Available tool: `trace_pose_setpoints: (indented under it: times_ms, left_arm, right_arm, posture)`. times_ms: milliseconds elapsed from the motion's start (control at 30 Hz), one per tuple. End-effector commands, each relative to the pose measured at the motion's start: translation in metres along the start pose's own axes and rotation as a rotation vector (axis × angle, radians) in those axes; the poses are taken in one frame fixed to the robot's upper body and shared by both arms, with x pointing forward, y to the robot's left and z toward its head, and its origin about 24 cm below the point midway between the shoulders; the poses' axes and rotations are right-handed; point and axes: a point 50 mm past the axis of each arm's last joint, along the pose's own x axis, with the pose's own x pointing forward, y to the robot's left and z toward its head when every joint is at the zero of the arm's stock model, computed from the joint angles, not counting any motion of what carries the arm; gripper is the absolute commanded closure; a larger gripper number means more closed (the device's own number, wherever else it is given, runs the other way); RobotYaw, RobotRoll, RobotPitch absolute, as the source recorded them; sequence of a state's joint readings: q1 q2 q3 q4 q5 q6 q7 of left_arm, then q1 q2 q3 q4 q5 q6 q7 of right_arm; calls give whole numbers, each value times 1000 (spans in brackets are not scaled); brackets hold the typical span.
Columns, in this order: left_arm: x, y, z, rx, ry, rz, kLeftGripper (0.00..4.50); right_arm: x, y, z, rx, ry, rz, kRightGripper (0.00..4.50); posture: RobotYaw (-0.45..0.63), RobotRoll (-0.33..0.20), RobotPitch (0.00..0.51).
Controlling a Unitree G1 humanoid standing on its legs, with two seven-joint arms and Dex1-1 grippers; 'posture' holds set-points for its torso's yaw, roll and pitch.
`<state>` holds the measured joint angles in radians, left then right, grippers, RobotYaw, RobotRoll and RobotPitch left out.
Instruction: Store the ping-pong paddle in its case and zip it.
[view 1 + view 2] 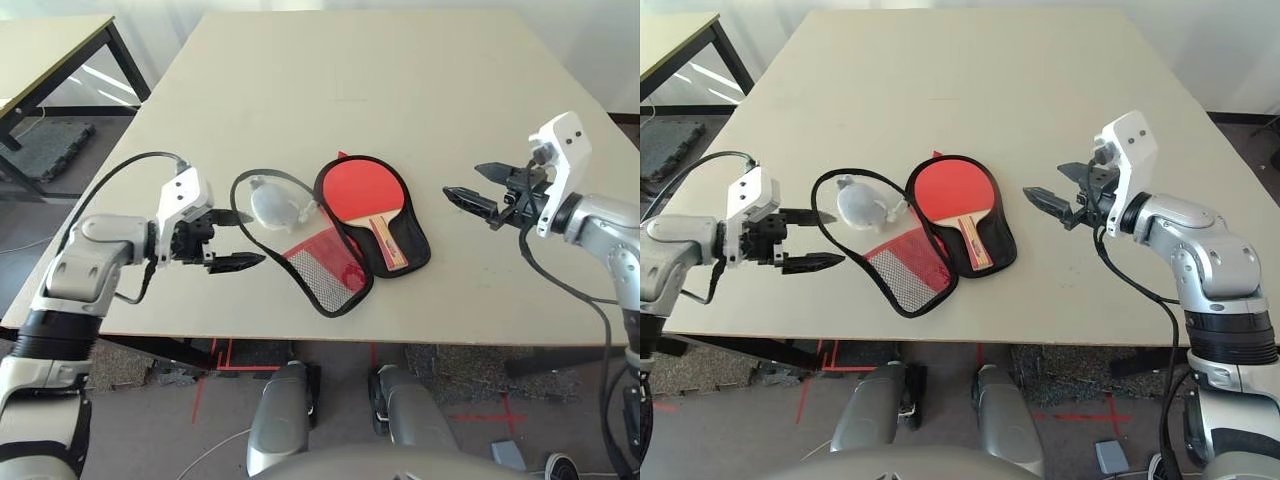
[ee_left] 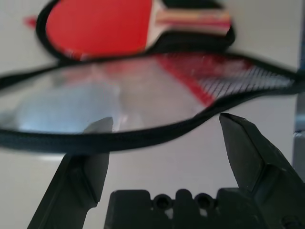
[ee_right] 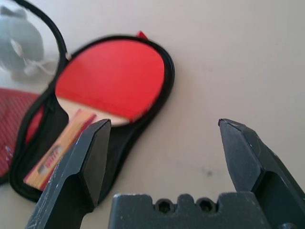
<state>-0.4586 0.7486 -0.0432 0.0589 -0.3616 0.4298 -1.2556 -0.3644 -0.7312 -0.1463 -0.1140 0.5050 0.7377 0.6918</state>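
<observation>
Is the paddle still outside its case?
No, the paddle lies inside the black half of the opened case.

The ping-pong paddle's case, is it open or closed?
Open: the case's clear cover lies folded out to the left, and the red ping-pong paddle sits uncovered in the other half.

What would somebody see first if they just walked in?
Probably the round red ping-pong paddle with a light wooden handle, lying in the black fabric case mid-table. Then the case's see-through flap with red mesh, opened toward the robot's left, and the open black left gripper beside it.
</observation>
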Motion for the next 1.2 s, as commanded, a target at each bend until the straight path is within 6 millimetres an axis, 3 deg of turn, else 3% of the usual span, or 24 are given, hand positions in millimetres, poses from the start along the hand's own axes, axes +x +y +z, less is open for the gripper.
trace_pose_setpoints:
  times_ms: [33,400,700,867,1200]
  left_arm:
    - [22,1,19,35,-75,-52,0]
    - [90,11,63,144,-254,-138,0]
    - [124,17,74,180,-295,-159,0]
    - [120,18,70,185,-270,-191,0]
    - [83,15,46,144,-223,-137,0]
  right_arm:
    - [-6,-2,-4,36,10,-2,28]
    - [-2,10,-14,98,25,37,28]
    - [-8,18,-21,182,20,55,28]
    - [-11,29,-26,337,14,125,28]
    - [-1,42,-44,456,78,177,28]
  posture:
    - [80,0,113]
    - [62,0,119]
    - [13,0,124]
    - [18,0,127]
    - [81,0,129]
